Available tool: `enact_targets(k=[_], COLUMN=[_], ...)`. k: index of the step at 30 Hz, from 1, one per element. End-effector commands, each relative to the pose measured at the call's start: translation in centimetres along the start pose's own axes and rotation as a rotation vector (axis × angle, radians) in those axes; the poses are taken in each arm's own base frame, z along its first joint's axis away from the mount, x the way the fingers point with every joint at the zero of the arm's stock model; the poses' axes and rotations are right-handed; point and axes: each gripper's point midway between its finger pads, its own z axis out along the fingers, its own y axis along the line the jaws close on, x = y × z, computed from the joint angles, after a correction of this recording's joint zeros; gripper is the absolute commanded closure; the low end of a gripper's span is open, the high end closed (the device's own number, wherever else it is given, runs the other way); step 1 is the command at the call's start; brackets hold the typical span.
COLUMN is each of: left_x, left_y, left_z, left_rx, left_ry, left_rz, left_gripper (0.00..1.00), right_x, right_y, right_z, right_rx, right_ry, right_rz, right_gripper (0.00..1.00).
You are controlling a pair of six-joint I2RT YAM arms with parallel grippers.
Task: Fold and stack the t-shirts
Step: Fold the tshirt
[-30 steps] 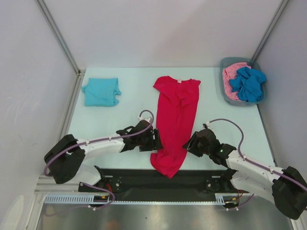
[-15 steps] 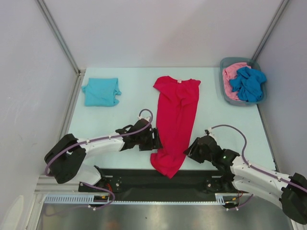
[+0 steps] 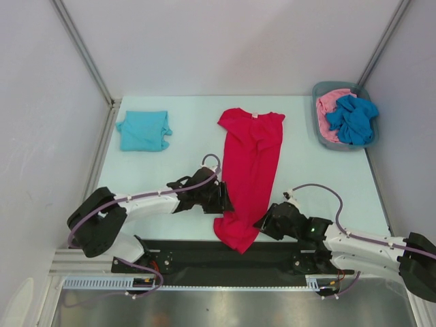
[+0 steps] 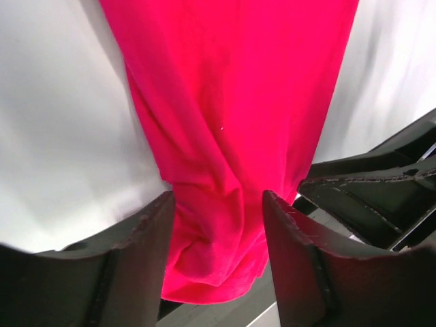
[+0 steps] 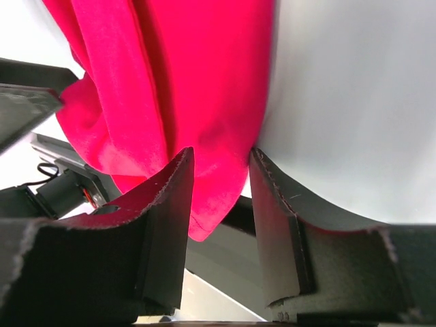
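The left gripper (image 4: 218, 262) had its fingers (image 4: 136, 266) apart, one on each side of a bunched-up bit of the red shirt (image 3: 251, 160). The cloth touched both fingers, but I could not tell if they were squeezing it. The right gripper (image 5: 219, 204) had its fingers apart too, with the shirt's other edge in the gap.

The red shirt lay long and flat in the middle of the table (image 3: 184, 157), its bottom end hanging over the near edge.

There were four shirts. There was one red one and one teal shirt (image 3: 143, 131), folded at the far left. One pink shirt (image 3: 328, 105) and one blue shirt (image 3: 352, 117) were piled in the one grey bin (image 3: 316, 95) at the far right.
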Motion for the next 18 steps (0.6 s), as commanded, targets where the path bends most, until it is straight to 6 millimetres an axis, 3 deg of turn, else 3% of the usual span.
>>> enact_targets(k=[1, 9, 14, 18], left_x=[0.9, 1.8, 2.0, 2.4], left_y=[0.4, 0.9, 1.0, 1.1], left_z=[0.3, 0.1, 0.0, -0.3], left_rx=[0.038, 0.046, 0.048, 0.049], left_ry=[0.017, 0.029, 0.031, 0.032], left_rz=[-0.012, -0.028, -0.031, -0.043], left_gripper=[0.44, 0.48, 0.52, 0.63], right_x=[-0.3, -0.2, -0.2, -0.3], right_y=[-2.0, -2.0, -1.9, -1.9], right_z=[0.5, 1.0, 1.3, 1.4], right_rx=[0.056, 0.048, 0.056, 0.064], right_ry=[-0.037, -0.039, -0.042, -0.044], right_rz=[0.013, 0.017, 0.016, 0.011], right_gripper=[0.57, 0.60, 0.83, 0.95])
